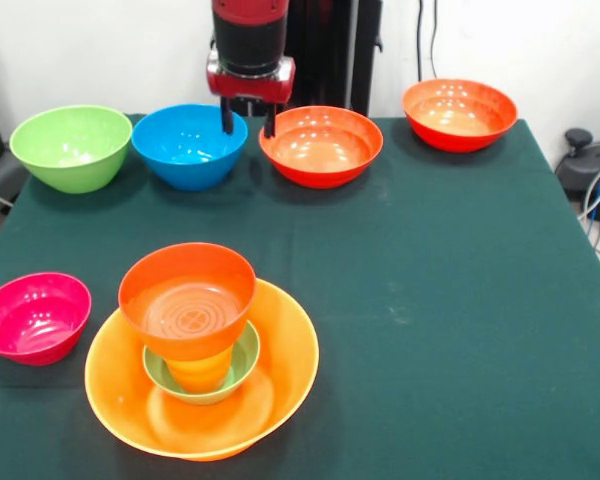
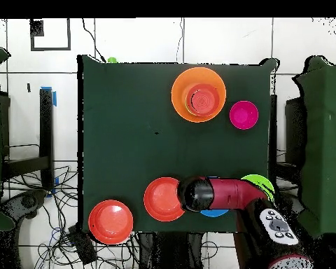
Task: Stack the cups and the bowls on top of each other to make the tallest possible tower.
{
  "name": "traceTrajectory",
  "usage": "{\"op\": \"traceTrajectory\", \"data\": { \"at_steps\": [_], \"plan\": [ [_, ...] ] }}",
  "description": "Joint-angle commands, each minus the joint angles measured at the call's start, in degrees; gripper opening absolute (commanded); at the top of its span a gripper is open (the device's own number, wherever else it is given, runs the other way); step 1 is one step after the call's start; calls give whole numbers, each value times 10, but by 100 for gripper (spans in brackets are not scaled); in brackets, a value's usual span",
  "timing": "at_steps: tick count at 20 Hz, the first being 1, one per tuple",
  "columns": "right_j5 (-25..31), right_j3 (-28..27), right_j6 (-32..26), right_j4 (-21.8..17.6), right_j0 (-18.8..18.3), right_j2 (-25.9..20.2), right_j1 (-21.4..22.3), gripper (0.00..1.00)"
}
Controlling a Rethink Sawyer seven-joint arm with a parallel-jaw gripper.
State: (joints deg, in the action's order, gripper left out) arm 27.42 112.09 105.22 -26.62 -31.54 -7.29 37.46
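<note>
Flanking hand (image 1: pixel 248 122): blue bowl (image 1: pixel 189 145), red-orange bowl (image 1: pixel 321 146).

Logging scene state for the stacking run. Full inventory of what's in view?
tower: 1, near the table's front-left in the front view; largest orange bowl at the bottom, small green bowl in it, orange cup in that, small red-orange bowl on top.
pink bowl: 1, on the table left of the tower.
green bowl: 1, far row, leftmost.
blue bowl: 1, far row, beside the green one.
red-orange bowls: 2, far row, one at centre, one at the far-right corner.
table: 1, dark green cloth.
gripper: 1, jaws apart, empty, above the gap between the blue and centre red-orange bowls.
</note>
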Motion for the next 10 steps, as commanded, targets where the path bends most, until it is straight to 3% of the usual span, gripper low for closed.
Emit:
{"op": "traceTrajectory", "data": {
  "at_steps": [1, 10],
  "plan": [
    [4, 73, -58, -50, -19, -48, 20, 100],
    [-59, 49, -12, -120, -5, -23, -39, 100]
  ]
}}
